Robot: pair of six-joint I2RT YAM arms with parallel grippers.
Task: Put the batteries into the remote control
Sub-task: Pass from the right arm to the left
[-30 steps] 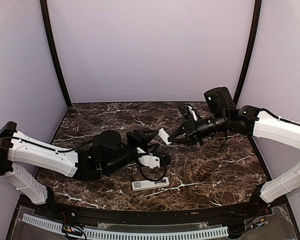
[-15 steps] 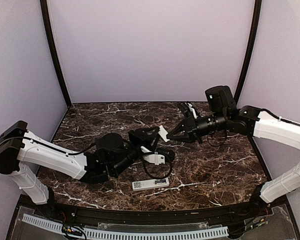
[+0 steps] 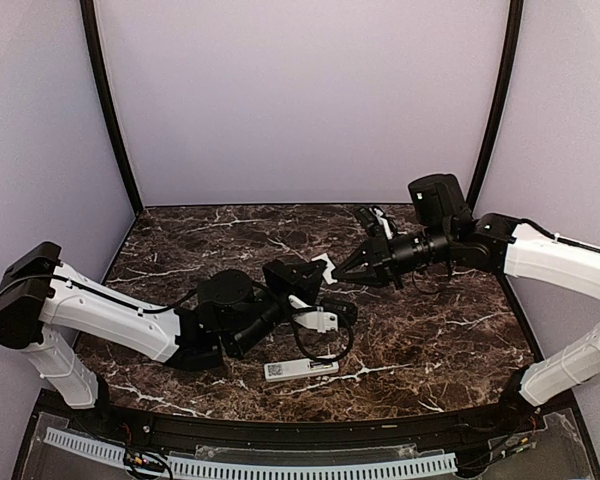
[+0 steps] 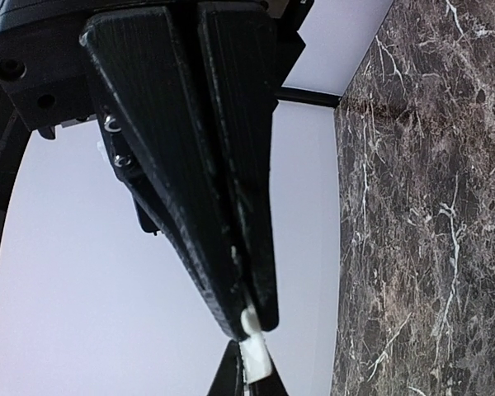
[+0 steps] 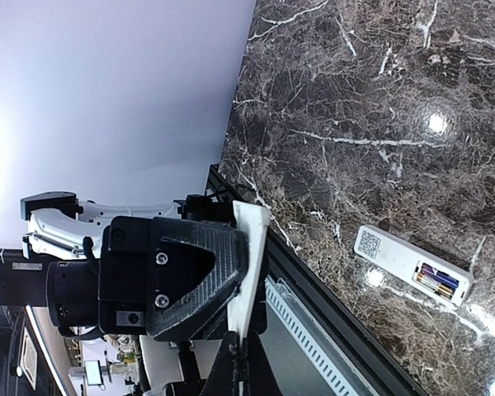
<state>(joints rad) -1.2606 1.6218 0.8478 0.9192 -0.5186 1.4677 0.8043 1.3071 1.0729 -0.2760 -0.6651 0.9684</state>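
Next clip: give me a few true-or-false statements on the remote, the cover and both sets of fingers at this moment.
1. The remote lies on the table, with neither arm touching it. True.
2. Its battery compartment is closed. False: the bay is open, with batteries showing inside.
3. The left fingers are shut on the white cover. True.
4. The right fingers stand wide open, clear of the cover. False: they are shut on the cover's other end.

Most of the thin white plastic piece point(image 4: 254, 351) shows past the left gripper point(image 4: 247, 322); the rest is hidden.
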